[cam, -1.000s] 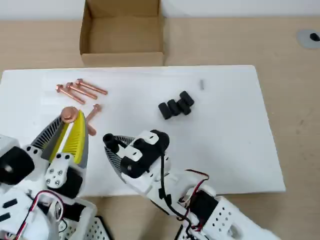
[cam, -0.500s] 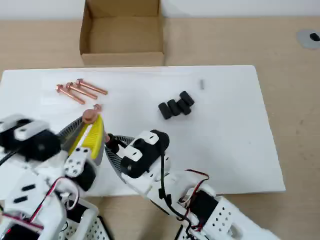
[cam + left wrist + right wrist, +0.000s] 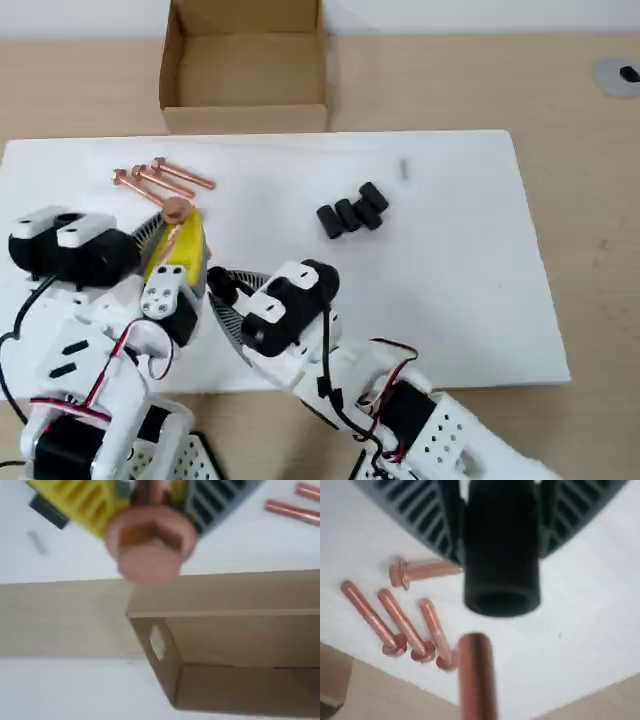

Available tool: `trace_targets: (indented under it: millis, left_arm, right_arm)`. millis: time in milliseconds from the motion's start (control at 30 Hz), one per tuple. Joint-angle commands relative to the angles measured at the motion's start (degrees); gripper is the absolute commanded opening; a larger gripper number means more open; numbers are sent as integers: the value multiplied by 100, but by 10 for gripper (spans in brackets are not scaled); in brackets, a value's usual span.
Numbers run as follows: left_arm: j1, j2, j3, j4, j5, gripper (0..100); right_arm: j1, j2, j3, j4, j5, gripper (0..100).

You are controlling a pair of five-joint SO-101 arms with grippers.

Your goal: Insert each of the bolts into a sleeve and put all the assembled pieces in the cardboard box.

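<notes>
Swinging in from the left over the last second, the left jaws stay clamped on a copper bolt, its shank tip now near the mouth of the black sleeve pinched in the right jaws (not yet entered). Just beside lie loose bolts; the cardboard box and spare sleeves sit well apart on the counter.

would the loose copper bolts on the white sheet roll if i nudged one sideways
Probably: the loose bolts have round shafts, though their wider heads would likely swing them in an arc. They look like rigid metal.
</notes>
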Motion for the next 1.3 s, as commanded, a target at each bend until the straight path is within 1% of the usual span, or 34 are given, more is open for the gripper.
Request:
trace_targets:
  millis: [0,100,200,300,367,500,800,1033,1267]
  left_arm:
    - [-97,-13,-53,-167,-44,5]
    - [-97,-13,-70,-158,-26,5]
    - [-97,-4,-246,-149,193,5]
    - [-79,4,-484,-149,229,5]
    - [0,4,-607,-114,229,5]
    - [325,13,-826,264,229,5]
    - [396,13,-809,343,246,5]
    - [396,13,-659,677,316,5]
    - [396,4,-624,668,316,5]
  right_arm:
    - [-66,-66,-84,-299,-26,9]
    - [-66,-66,-84,-308,-26,9]
    - [-57,-66,-66,-299,-35,9]
    - [-57,-22,-48,-299,-44,9]
    - [-57,-57,31,-299,-44,9]
    - [-57,-57,92,-299,-44,9]
    - [-57,-57,66,-308,-44,9]
    - [-57,-57,48,-308,-44,9]
    - [-57,-66,40,-308,-53,9]
